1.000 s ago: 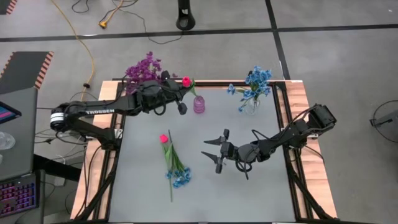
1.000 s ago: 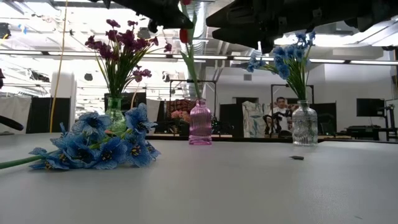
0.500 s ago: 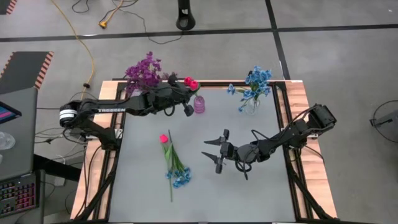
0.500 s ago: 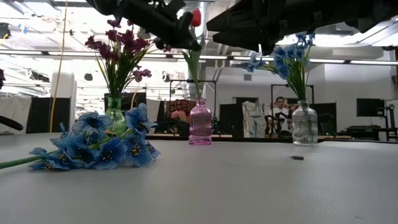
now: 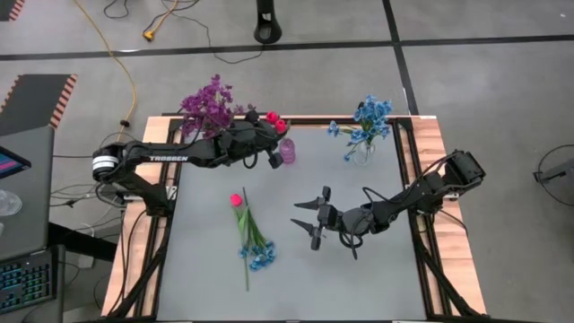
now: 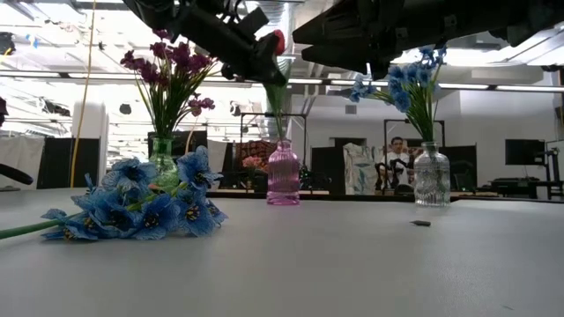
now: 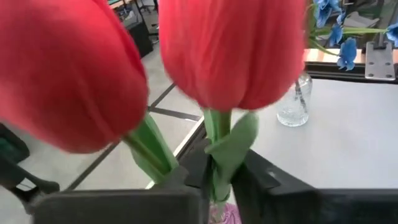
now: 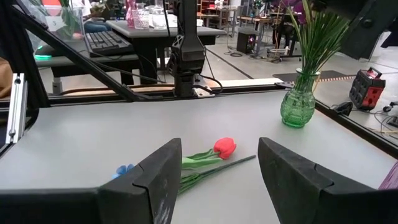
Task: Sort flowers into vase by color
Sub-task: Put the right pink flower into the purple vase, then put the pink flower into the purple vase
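Observation:
Two red tulip buds [image 5: 274, 119] on green stems stand over the pink vase [image 6: 284, 174] at the table's far middle, and my left gripper [image 7: 217, 180] is shut on a stem just under them. My right gripper [image 5: 309, 220] hangs open over the table's middle, touching nothing. Another red tulip [image 5: 237, 199] and a blue sprig [image 5: 261, 257] lie flat on the table, left of middle. Purple flowers [image 5: 208, 101] stand in a green vase at the far left. Blue flowers [image 5: 366, 126] stand in a clear vase [image 6: 432, 176] at the far right. My left gripper pinches one tulip's green stem and leaf [image 7: 219, 146] between its two fingers, just below the bud. The fingers reach in nearly level from the table's left, across the upright stem. The stem runs down into the pink vase's mouth [image 7: 221, 215]. The second stem [image 7: 152, 152] passes one finger's outer side; whether they touch I cannot tell.
The three vases stand in a row along the far edge. A black metal frame [image 5: 430, 161] borders the table. The near half of the table, right of the lying flowers, is bare grey surface [image 5: 359, 278]. A person sits in the room beyond [image 6: 401, 150].
My left gripper has moved toward the table's right and down, over the pink vase. The red tulips have sunk with it, and their stem now reaches deeper into the vase.

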